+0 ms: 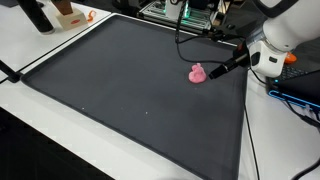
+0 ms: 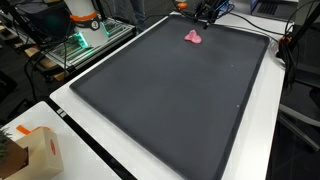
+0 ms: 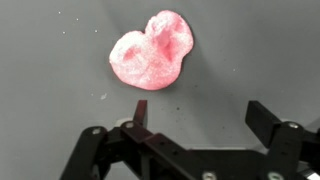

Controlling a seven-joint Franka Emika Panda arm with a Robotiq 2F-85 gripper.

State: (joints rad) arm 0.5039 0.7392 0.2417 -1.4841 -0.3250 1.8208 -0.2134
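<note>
Hand (image 3: 200, 118) wide open, empty, low over mat (image 1: 120, 90), just short of pink toy (image 3: 152, 52); gap wide enough to straddle it.

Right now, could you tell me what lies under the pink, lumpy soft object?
The pink, lumpy soft object rests on the flat dark grey mat; the patch directly beneath is hidden.

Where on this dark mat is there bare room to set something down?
Nearly all of the dark mat is bare: everything from the pink toy to the near edge and both side edges. It is crowded only around the toy, where the open gripper hovers, and past the far edge among the cables.
</note>
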